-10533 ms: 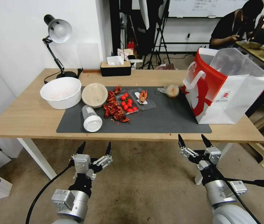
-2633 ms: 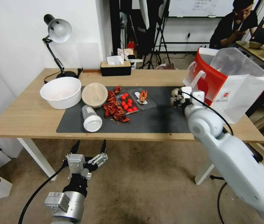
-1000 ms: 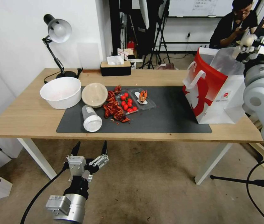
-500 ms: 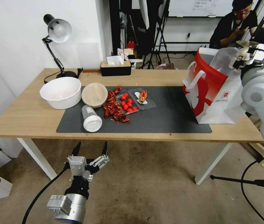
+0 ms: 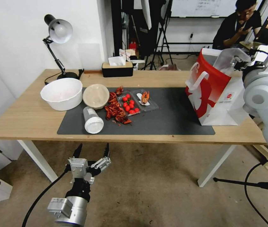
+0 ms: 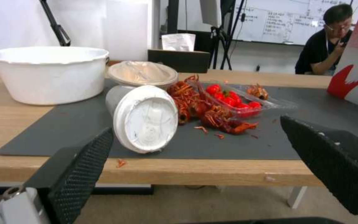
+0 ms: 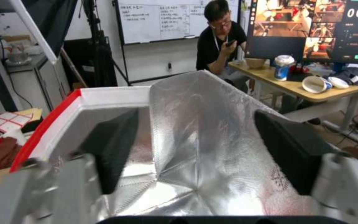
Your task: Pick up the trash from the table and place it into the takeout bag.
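Your right gripper (image 7: 195, 149) hangs over the mouth of the takeout bag (image 5: 217, 91), at about two o'clock on the table (image 5: 23, 116), with its fingers spread and nothing between them. I judge that one drop is finished, though no trash shows on the part of the foil lining (image 7: 195, 124) you can see. Most of the job is left. On the dark mat (image 5: 168, 119) you have a lidded cup (image 5: 93, 120) lying on its side at about eight o'clock, and a beige lidded bowl (image 5: 96, 95) just beyond it. A clear tray of cherry tomatoes (image 5: 129, 105) and a heap of red crayfish shells (image 5: 115, 110) sit near the middle. A large white bowl (image 5: 62, 93) stands at nine o'clock.

Your left gripper (image 5: 91, 154) is parked low in front of the table edge, fingers apart and empty.

The right wrist view gives you the bag's silver interior, which the head view sees only from the side. The left wrist view shows the cup's white lid (image 6: 146, 118) facing you, with scraps of shell right at the mat's near edge.
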Controlling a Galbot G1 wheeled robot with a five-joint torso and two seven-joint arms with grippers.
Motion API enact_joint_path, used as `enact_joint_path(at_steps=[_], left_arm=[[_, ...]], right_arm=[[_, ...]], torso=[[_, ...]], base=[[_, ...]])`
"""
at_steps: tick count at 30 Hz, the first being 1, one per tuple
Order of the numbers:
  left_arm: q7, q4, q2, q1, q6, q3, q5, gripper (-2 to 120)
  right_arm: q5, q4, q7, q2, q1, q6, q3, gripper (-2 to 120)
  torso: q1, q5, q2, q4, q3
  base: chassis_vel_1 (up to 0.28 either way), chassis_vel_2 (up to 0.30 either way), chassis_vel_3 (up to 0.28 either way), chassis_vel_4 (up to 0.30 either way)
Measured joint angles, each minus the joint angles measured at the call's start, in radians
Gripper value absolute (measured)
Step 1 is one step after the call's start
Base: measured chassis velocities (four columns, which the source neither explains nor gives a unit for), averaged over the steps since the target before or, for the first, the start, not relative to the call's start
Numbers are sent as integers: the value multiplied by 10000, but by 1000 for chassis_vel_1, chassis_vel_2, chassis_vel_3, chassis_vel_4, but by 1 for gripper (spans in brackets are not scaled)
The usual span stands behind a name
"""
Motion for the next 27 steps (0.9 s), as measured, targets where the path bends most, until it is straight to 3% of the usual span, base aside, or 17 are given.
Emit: enact_joint_path(at_steps=[2, 5, 7, 19, 27], left_arm=[[0, -6, -6, 1, 0, 2, 0, 100], [0, -8, -7, 1, 0, 2, 0, 100], [0, -19, -12, 1, 0, 6, 0, 100], [0, -62, -20, 24, 0, 7, 2, 100], [105, -149, 3, 23, -11, -92, -61, 100]], right_arm=[[18, 6, -12, -16, 1, -5, -2, 86], [22, 10, -12, -20, 1, -8, -3, 87], [33, 25, -15, -27, 1, -10, -3, 99], [84, 110, -78, -58, 1, 22, -2, 100], [-662, 1063, -2608, -185, -988, 1685, 165, 100]], torso=[[0, 0, 0, 0, 0], [0, 0, 0, 0, 0], [0, 0, 0, 0, 0], [0, 0, 0, 0, 0], [0, -3, 0, 1, -1]], base=[[0, 0, 0, 0], [0, 0, 0, 0], [0, 0, 0, 0], [0, 0, 0, 0], [0, 0, 0, 0]])
